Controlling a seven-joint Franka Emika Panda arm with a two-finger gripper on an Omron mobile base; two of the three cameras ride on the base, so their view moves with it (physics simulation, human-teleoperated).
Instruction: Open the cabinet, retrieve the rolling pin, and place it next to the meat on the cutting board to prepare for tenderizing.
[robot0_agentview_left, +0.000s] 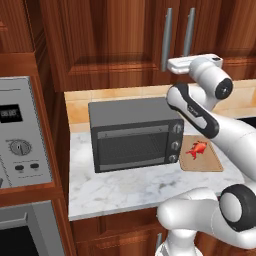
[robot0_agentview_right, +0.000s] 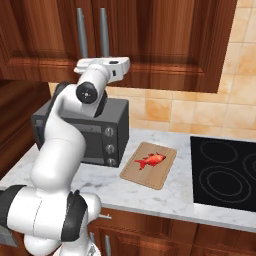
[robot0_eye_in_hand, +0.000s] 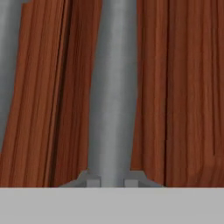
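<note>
Pincer (robot0_eye_in_hand: 109, 181) narrowly straddles handle (robot0_eye_in_hand: 113, 87) of cabinet (robot0_agentview_left: 115, 35), w/ doors shut. Recommend: clamp squarely, pull straight toward 6 o'clock, avoid slipping. Meat (robot0_agentview_right: 151, 160) at board's (robot0_agentview_right: 165, 175) centre.

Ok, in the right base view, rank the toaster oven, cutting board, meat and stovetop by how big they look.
1. Toaster oven and stovetop: alike; the arm hides part of the oven and the frame edge cuts the stovetop, so unranked.
2. Cutting board.
3. Meat, clearly smallest.
</note>
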